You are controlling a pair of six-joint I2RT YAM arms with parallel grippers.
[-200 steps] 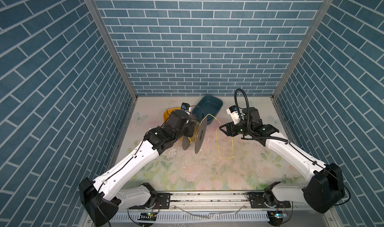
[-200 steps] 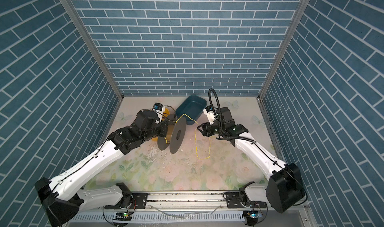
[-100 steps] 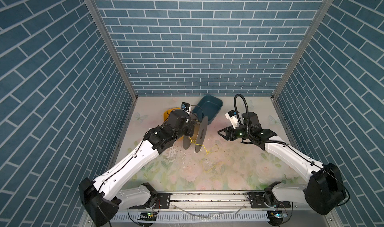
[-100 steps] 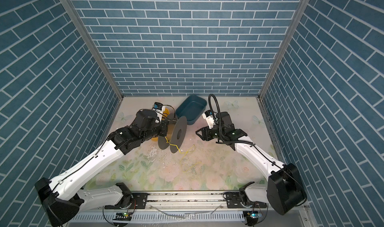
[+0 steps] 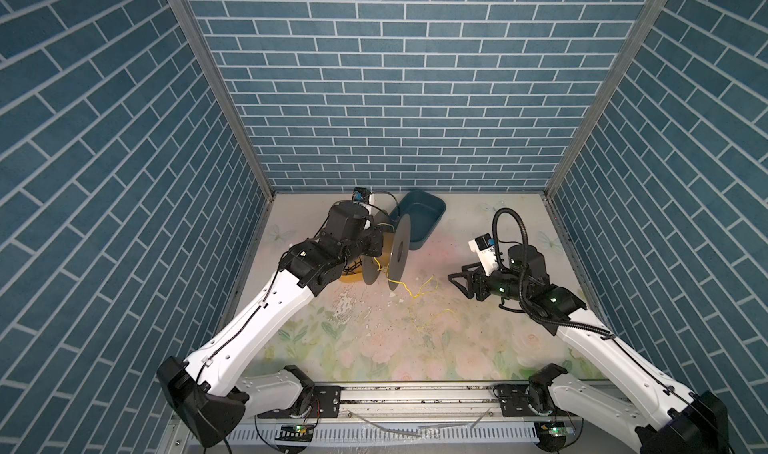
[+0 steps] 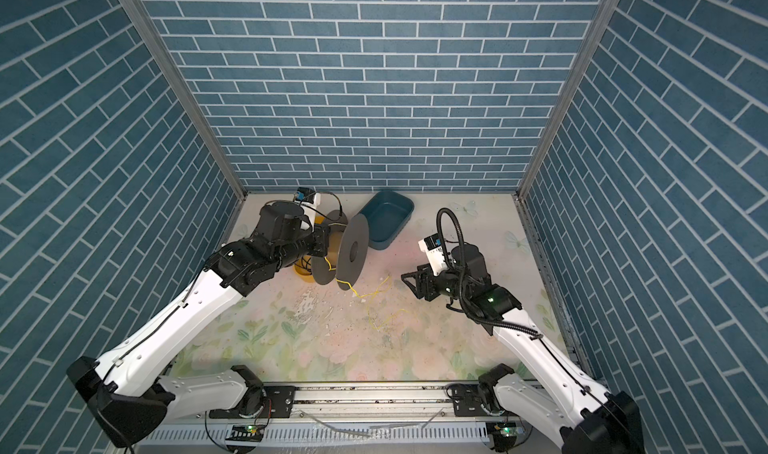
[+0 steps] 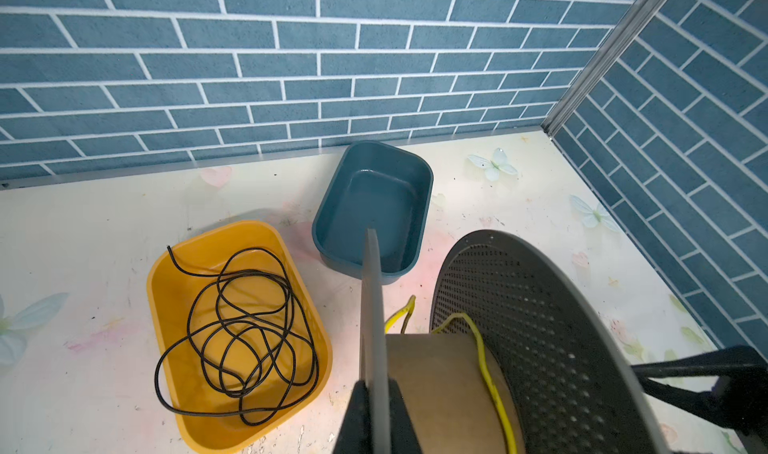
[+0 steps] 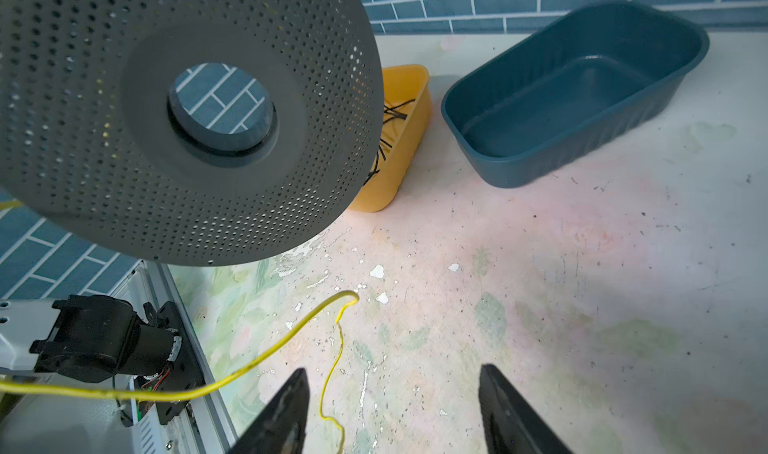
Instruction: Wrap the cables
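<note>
Change over the last second: the right gripper [image 5: 459,281] no longer holds the cable [image 6: 360,296] up in a tall loop. Its jaws now stand spread and empty, drawn back to the right. The right wrist view confirms this: the fingers [image 8: 286,410] are wide apart and the cable hangs from the spool in front of them, untouched.

The left gripper [image 7: 374,394] is pressed together on one flange of the spool [image 5: 401,252] and holds it on edge, left of centre, just in front of the yellow bin [image 7: 166,273] and the blue bin [image 7: 428,182]. Cannot tell whether the spool's lower rim touches the table.

Cable position: one strand crosses the cardboard core between the flanges. It then drops off the spool's lower edge and trails right and nearer in slack kinks over mid-table.

Reading: this is a release between turns, not a finish. Most of the length is still off the spool. The next move probably needs a fresh pinch further along the cable.

Risk: with no tension, the turn on the core may slip loose.
</note>
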